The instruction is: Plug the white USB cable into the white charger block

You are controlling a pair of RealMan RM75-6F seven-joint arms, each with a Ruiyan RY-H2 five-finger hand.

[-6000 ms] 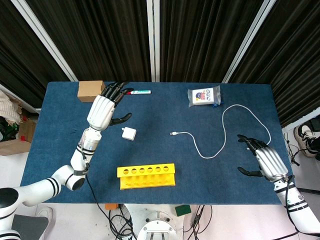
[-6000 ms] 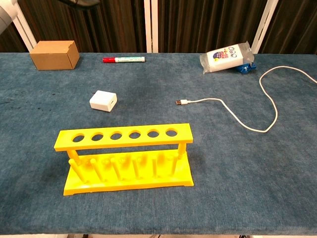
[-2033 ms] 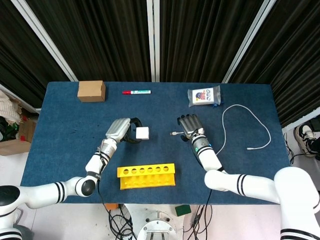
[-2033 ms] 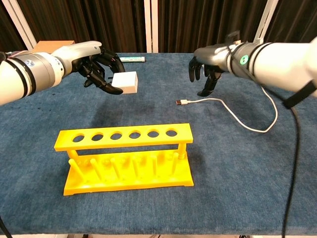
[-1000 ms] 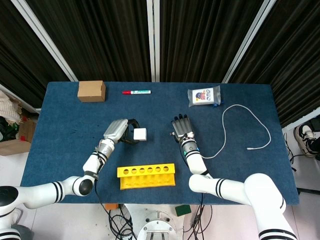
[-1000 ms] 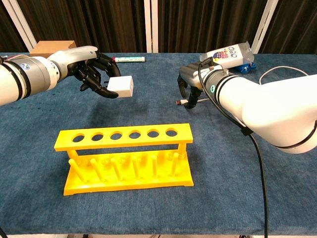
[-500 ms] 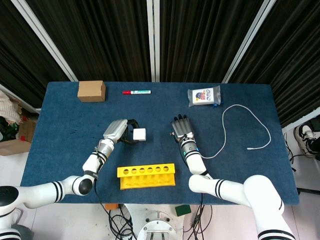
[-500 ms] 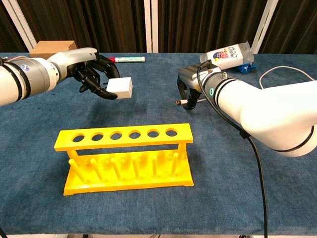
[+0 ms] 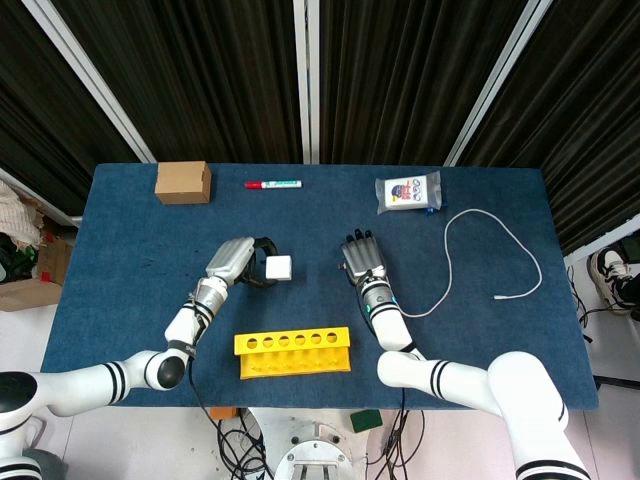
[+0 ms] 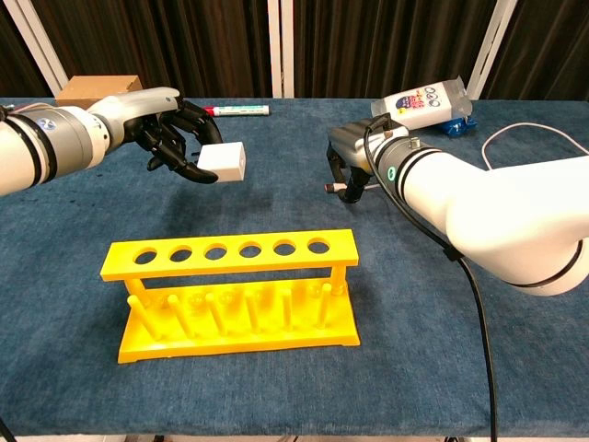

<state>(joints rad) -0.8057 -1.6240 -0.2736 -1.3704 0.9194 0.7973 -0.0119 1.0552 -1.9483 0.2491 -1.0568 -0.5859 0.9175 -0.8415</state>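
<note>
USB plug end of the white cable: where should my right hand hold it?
Grip the plug's rear housing, where the right hand sits now, fingers coming from above. The metal tip points toward the charger block and must stay bare.

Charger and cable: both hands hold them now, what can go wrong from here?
1. The left hand holds the charger only by its edge; pushing the plug in may tilt or drop it.
2. The right hand leaves the plug's tip in view, but its alignment may still be off.
3. The cable trails across the table and may drag when moved.
</note>
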